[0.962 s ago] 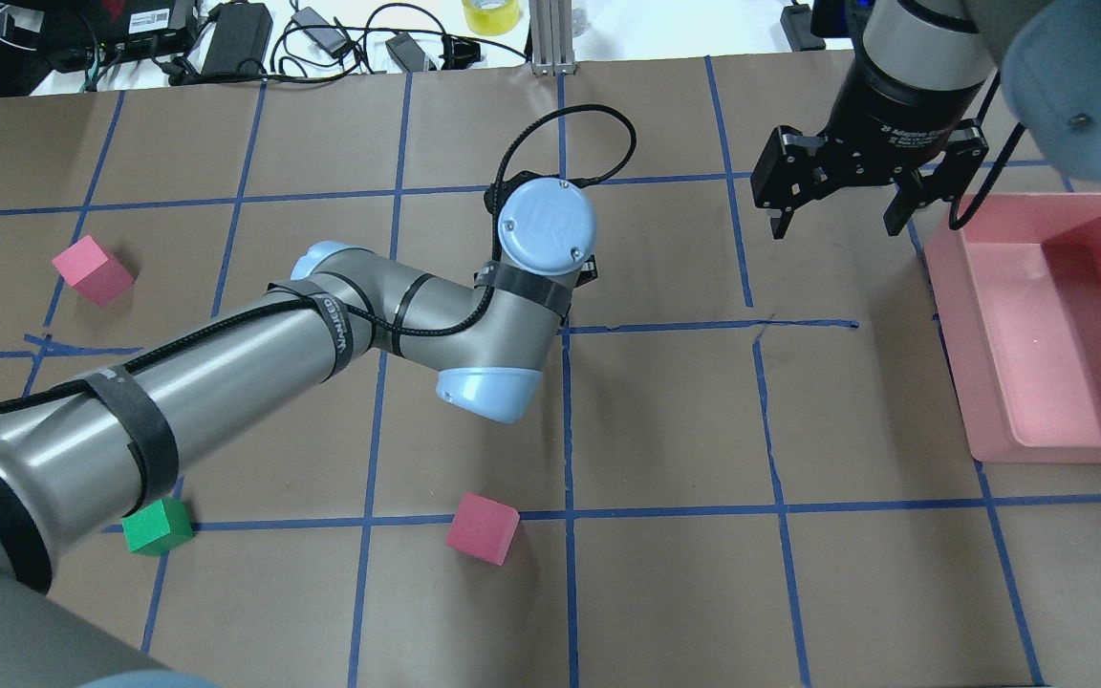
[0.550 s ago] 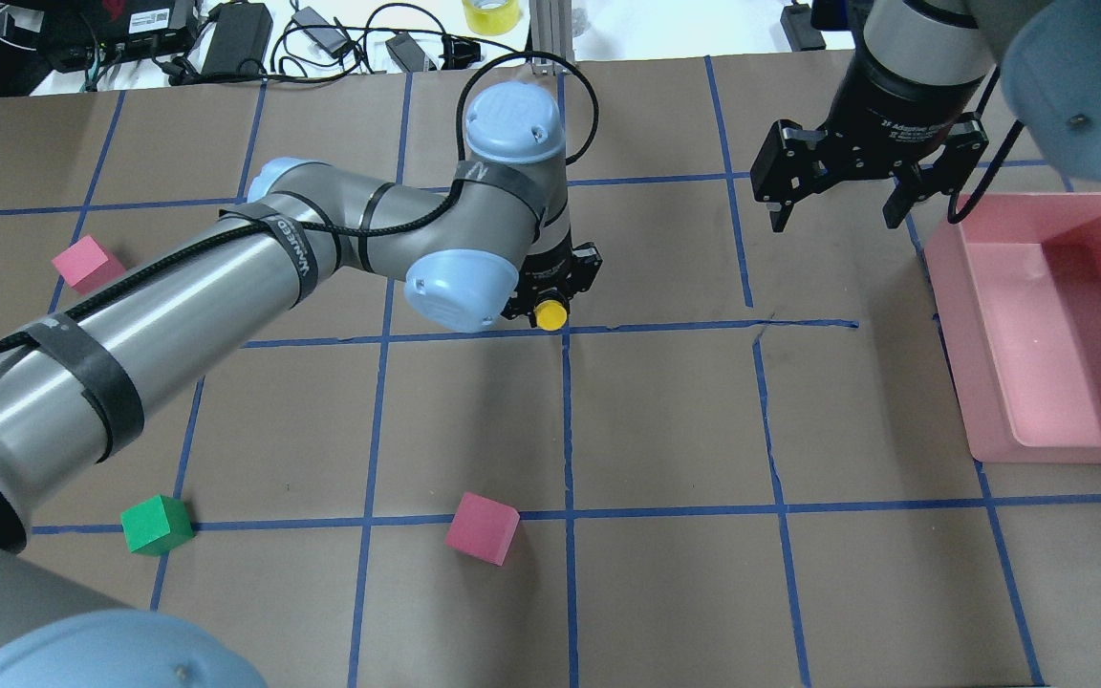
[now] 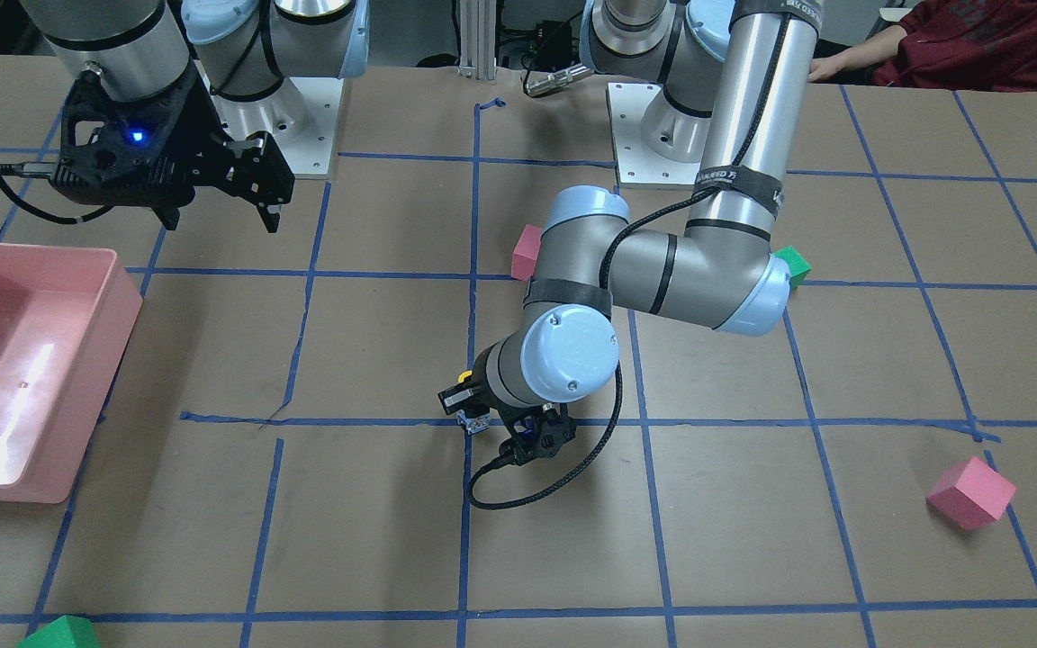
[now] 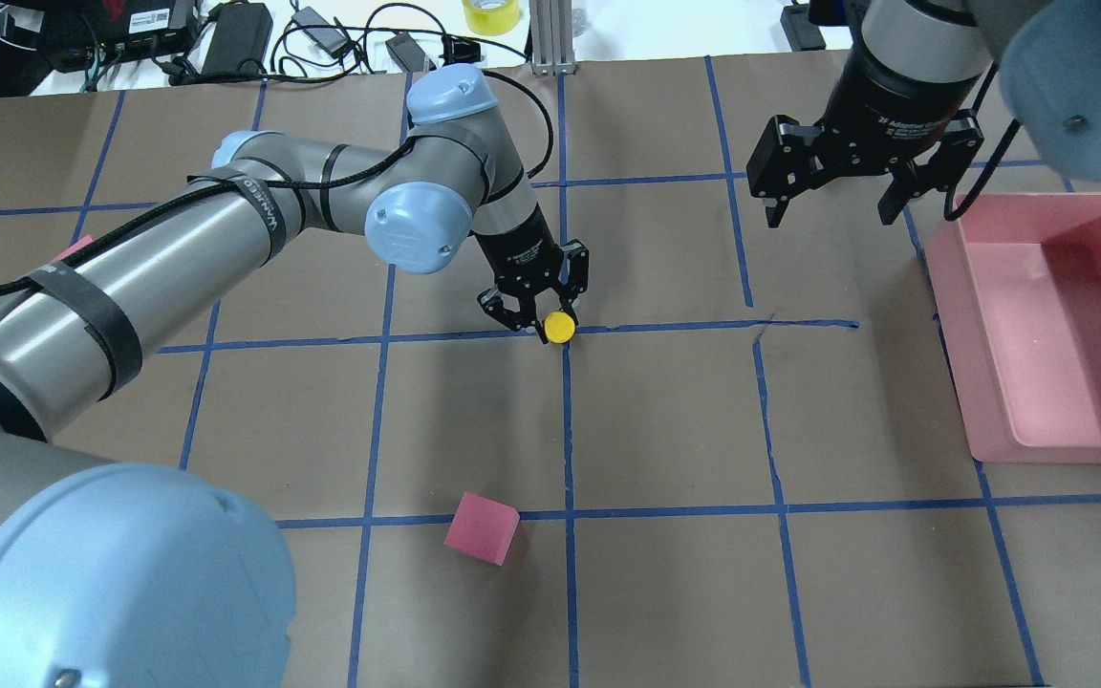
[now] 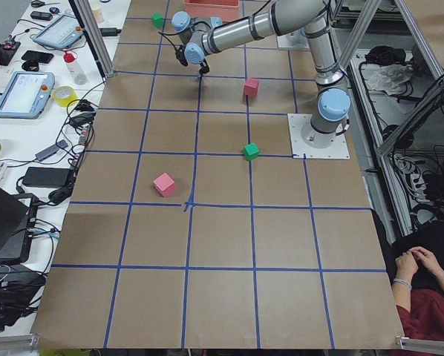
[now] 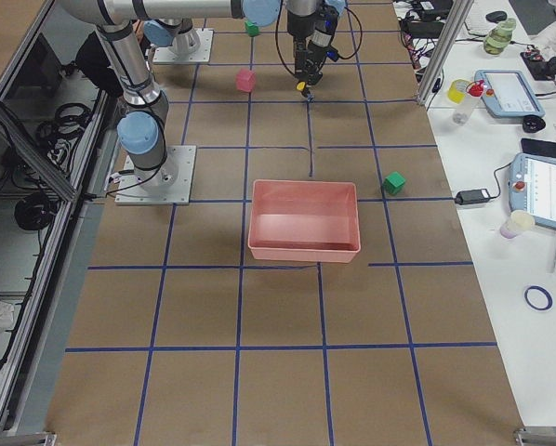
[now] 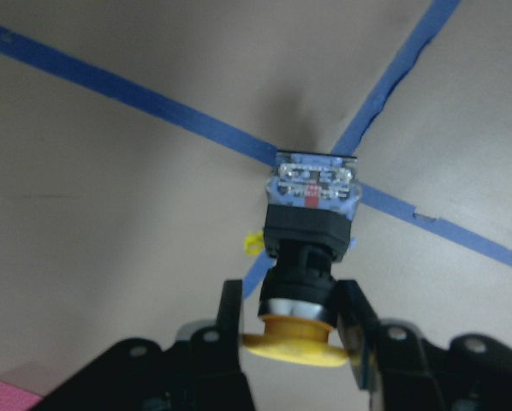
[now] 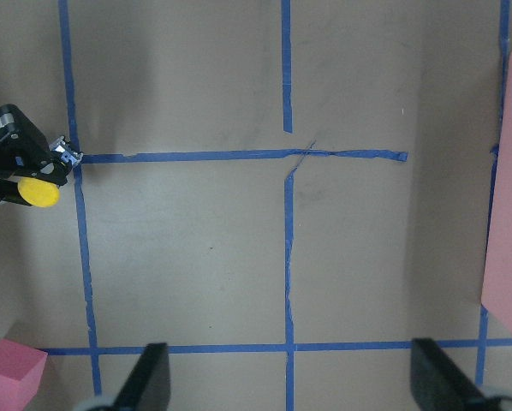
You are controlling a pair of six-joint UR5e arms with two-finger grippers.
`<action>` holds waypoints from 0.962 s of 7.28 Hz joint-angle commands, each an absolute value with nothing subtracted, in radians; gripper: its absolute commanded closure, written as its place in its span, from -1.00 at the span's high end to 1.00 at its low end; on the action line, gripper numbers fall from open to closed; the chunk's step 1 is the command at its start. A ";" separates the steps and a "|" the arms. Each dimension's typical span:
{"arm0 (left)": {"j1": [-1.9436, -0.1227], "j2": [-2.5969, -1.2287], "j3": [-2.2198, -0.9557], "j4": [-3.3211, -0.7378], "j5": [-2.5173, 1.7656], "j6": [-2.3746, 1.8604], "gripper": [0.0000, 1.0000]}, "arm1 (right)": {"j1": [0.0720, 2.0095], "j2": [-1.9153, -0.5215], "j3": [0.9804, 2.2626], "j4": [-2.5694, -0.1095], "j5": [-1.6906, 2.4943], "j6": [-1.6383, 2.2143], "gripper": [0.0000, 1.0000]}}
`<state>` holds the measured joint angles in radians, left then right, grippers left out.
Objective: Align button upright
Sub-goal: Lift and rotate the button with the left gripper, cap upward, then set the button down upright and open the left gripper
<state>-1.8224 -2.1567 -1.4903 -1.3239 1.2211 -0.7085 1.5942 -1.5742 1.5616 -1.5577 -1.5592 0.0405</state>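
Observation:
The button (image 4: 559, 328) has a yellow cap, a black body and a silvery-blue base. My left gripper (image 4: 545, 319) is shut on it just under the cap. The left wrist view shows the fingers (image 7: 231, 315) on both sides of the button (image 7: 310, 231), its base pointing at a blue tape crossing. The button is held tilted, its base (image 3: 472, 421) close to the table; I cannot tell if it touches. It also shows in the right wrist view (image 8: 38, 193). My right gripper (image 4: 832, 205) is open and empty, raised beside the pink bin.
A pink bin (image 4: 952, 315) stands at the right edge. A pink cube (image 4: 482, 527) lies near the front centre and another (image 3: 970, 492) on my far left. A green cube (image 3: 793, 263) sits behind my left elbow. Cables and gear lie beyond the table's far edge.
My left wrist has swung back and tilted, so the gripper and the yellow cap came into the overhead view. The right gripper barely moved.

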 commanded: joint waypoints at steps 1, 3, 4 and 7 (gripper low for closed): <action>-1.821 -2.184 -1.443 -1.374 1.198 -0.712 -0.72 | 1.597 -1.574 1.562 -1.559 -1.548 0.041 1.00; -1.815 -2.175 -1.442 -1.381 1.197 -0.704 1.00 | 1.600 -1.571 1.563 -1.571 -1.551 0.043 1.00; -1.801 -2.172 -1.437 -1.391 1.197 -0.701 1.00 | 1.601 -1.571 1.565 -1.569 -1.561 0.043 1.00; -1.760 -2.099 -1.431 -1.433 1.212 -0.681 1.00 | 1.601 -1.569 1.566 -1.569 -1.560 0.041 1.00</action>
